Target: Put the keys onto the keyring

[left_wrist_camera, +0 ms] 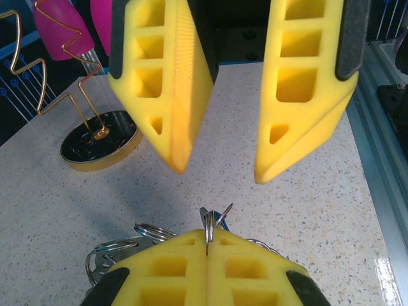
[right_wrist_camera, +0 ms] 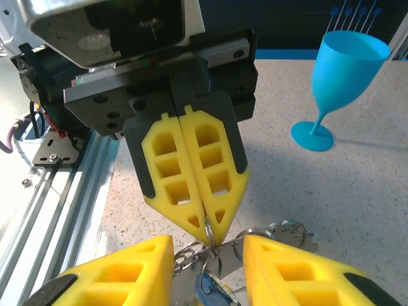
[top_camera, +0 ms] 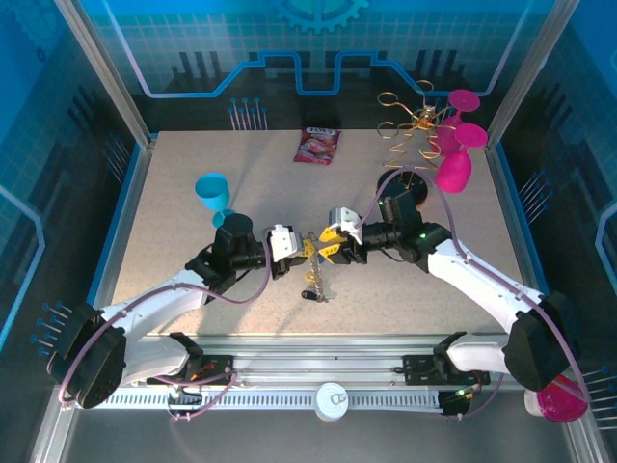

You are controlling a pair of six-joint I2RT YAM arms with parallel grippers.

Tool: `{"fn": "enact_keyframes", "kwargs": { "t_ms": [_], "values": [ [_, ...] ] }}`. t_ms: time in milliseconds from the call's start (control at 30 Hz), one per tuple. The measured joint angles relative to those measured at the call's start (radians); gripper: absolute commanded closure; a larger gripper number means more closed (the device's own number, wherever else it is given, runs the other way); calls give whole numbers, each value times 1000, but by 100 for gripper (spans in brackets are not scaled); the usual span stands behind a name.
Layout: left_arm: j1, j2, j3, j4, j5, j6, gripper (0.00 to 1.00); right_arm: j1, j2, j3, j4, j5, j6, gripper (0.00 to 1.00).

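A blue goblet (top_camera: 213, 193) stands upright on the speckled table (top_camera: 193, 154), beyond the left gripper (top_camera: 307, 249) and off to its left. Past the right gripper (top_camera: 331, 247), a gold wire rack (top_camera: 410, 125) rises from a round dark base (left_wrist_camera: 101, 139), with pink goblets (top_camera: 453, 164) at its right side. A pink snack packet (top_camera: 318, 146) lies flat farther back, well apart from both grippers.

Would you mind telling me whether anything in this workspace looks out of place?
One thing: a pink cup lies off the table, beside the right arm's base at the near right corner, while the other pink goblets are at the gold rack.
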Motion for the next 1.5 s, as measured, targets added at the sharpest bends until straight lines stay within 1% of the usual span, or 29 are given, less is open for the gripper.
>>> {"fn": "enact_keyframes", "kwargs": {
  "t_ms": [300,600,700,767,800,867,900,933,967,1067,1133,1233,1333,1467,1500],
  "values": [
    [0,0,-11,70,24,-26,100,0,21,-1,22,-4,5,67],
    [2,0,-19,92,34,-36,100,0,47,-1,23,-6,-8,77],
    [2,1,-21,99,34,-47,100,0,50,-1,22,-13,-13,86],
    [5,3,-23,108,34,-52,100,0,50,-1,21,-20,-20,98],
    [6,3,-27,111,35,-53,100,0,51,-1,20,-22,-24,100],
    [6,4,-32,116,38,-61,100,0,53,0,12,-24,-39,100],
    [6,4,-33,116,39,-63,94,0,55,5,0,-23,-45,100],
    [6,4,-33,115,39,-64,86,1,55,13,-16,-19,-55,100],
    [6,4,-33,115,39,-67,82,5,56,26,-38,-9,-68,100],
    [5,3,-28,93,34,-52,81,30,58,80,-138,50,-123,100],
    [5,3,-9,47,26,-33,82,53,66,123,-212,100,-161,100],
    [2,3,30,-45,11,7,94,84,90,197,-314,184,-218,100],
    [-1,3,60,-120,-11,38,100,112,113,251,-386,255,-262,100],
    [-6,3,72,-174,-27,61,100,137,124,273,-431,308,-292,100],
    [-9,3,74,-179,-30,64,100,138,124,273,-431,309,-291,91]
  ]
}}
